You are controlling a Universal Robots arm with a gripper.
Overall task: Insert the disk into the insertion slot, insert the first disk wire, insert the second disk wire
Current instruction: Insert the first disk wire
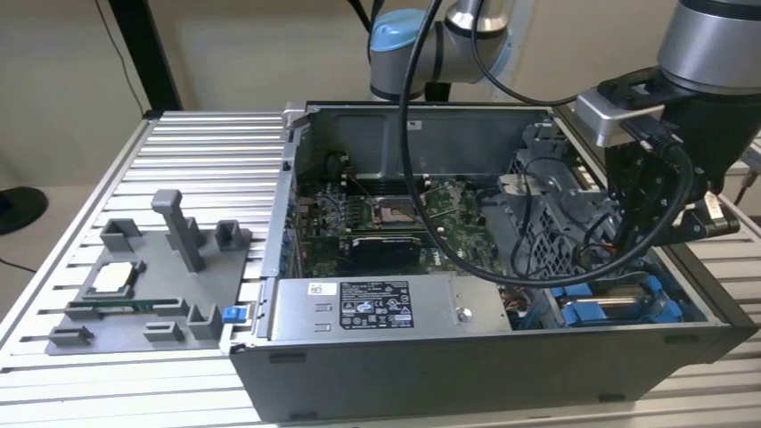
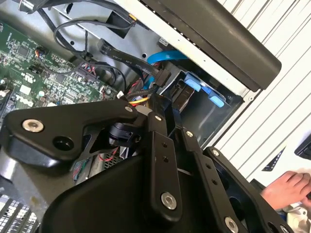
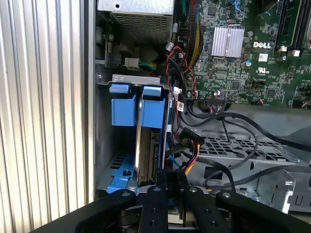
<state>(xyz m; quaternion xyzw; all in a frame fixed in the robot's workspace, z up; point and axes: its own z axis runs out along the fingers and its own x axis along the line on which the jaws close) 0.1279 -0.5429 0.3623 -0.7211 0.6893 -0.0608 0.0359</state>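
Ribbed aluminium tabletop (image 1: 191,152) is carrying the whole setup, its slats running in long pale bands. Behind it a plain beige wall (image 1: 238,45) is closing off the room, and a black upright post (image 1: 149,53) is rising at the tabletop's far edge.

An open computer case (image 1: 476,374) is lying on its side on the slats. A grey fixture tray (image 1: 143,285) is sitting just beside it, toward the exterior view's left. Inside the case a grey labelled power-supply box (image 1: 369,308) is lying along the near wall, with the green mainboard (image 1: 393,209) behind it.

The arm (image 1: 707,53) is reaching down into the case corner at the exterior view's right. The insertion slot (image 3: 102,145) is sitting in that corner, against the case wall. The disk (image 3: 154,150) is sitting in the slot on edge, its blue carrier framing it.

In the second wrist view the gripper (image 2: 167,114) is hovering right at the disk's exposed end. The fingers (image 2: 158,145) are drawn close together, pinching what looks like a black plug (image 2: 156,103) with yellow and red leads running from it. The contact itself is partly hidden, so this reading is tentative. A thick black cable (image 2: 121,53) is looping just beside the plug. A person's hand (image 2: 286,187) is showing beyond the case wall, over the tabletop.
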